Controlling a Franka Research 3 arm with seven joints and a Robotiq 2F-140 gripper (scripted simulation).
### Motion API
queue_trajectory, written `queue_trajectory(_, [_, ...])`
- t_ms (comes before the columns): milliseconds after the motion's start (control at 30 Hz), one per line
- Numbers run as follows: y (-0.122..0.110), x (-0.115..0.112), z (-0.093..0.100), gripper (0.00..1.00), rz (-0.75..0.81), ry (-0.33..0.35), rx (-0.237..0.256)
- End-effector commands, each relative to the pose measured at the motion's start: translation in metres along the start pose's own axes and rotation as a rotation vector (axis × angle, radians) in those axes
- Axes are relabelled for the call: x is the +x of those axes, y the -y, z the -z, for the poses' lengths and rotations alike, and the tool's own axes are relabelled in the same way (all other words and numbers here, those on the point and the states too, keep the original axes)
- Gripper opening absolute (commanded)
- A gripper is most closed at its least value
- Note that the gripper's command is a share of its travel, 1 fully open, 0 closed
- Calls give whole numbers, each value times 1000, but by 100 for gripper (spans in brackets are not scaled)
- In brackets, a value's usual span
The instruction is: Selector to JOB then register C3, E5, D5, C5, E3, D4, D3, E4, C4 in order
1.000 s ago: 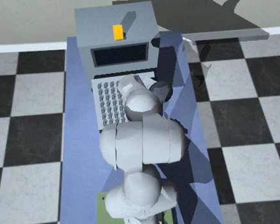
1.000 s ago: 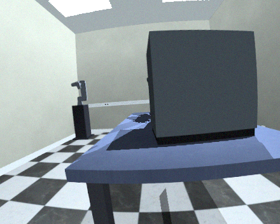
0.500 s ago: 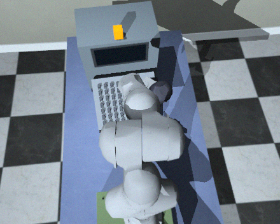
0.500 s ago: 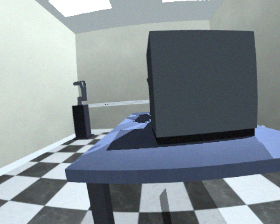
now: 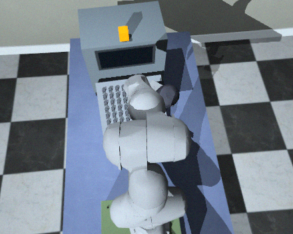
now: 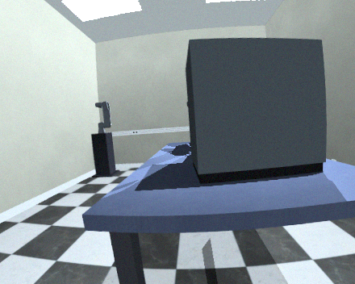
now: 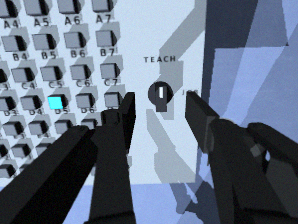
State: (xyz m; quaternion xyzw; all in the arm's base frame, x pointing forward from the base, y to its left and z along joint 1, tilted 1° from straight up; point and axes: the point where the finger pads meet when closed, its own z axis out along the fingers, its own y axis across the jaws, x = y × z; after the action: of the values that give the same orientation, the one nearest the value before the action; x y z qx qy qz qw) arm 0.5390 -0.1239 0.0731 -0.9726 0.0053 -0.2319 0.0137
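The grey machine [image 5: 120, 20] [image 6: 256, 105] stands at the far end of the blue table. Its keypad [image 5: 114, 100] lies in front of the dark screen [image 5: 125, 57]. In the wrist view the selector knob [image 7: 160, 94] has its white pointer up, toward the TEACH label [image 7: 160, 59]. The JOB label [image 7: 189, 92] to its right is half hidden by a finger. One key [image 7: 56, 102] glows cyan; the name below it seems to read D5. My gripper [image 7: 160, 104] is partly open and empty, with its fingers on either side of the knob. My arm hides it in the top view.
The blue table [image 5: 84, 149] [image 6: 215, 206] carries the machine and my green base plate [image 5: 107, 213]. An orange block [image 5: 123, 33] sits on top of the machine. A second robot arm on a pedestal stands on the checkered floor by the wall.
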Motion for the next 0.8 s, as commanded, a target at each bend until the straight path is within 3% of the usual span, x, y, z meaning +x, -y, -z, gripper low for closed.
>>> queue_trajectory(0, [-2,1,-4,40,26,-9,-3])
queue_trajectory(767, [-2,1,-10,40,26,-9,-3])
